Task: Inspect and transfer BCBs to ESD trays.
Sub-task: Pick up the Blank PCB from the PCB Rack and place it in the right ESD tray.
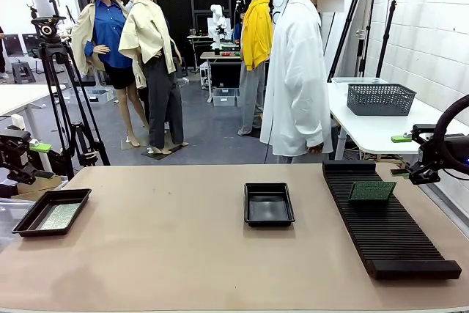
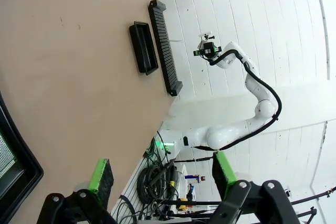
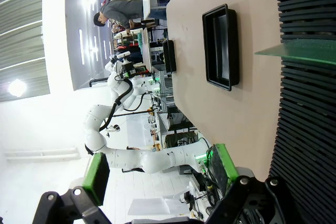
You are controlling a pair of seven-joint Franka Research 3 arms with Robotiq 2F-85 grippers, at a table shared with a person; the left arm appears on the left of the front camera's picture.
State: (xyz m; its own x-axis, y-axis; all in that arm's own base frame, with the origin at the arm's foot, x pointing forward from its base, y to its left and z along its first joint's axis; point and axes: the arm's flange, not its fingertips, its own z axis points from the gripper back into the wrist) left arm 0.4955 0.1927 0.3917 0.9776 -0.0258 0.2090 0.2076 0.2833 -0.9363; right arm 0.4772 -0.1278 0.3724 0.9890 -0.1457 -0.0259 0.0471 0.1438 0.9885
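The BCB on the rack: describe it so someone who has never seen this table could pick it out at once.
Find the long black ribbed rack on the right side of the table, as the robot faces it. Toward its far end a thin green BCB stands on edge in the slots. It is the standing board; the other board lies flat in the left-edge tray.

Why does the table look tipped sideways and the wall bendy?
Left wrist view: the camera is rolled, so the table stands on edge; its wide lens bends the lines on the white wall. Right wrist view: rolled too, a ceiling lamp glaring white at the left. Front view: level and sharp, soft faint shadow by the middle tray.
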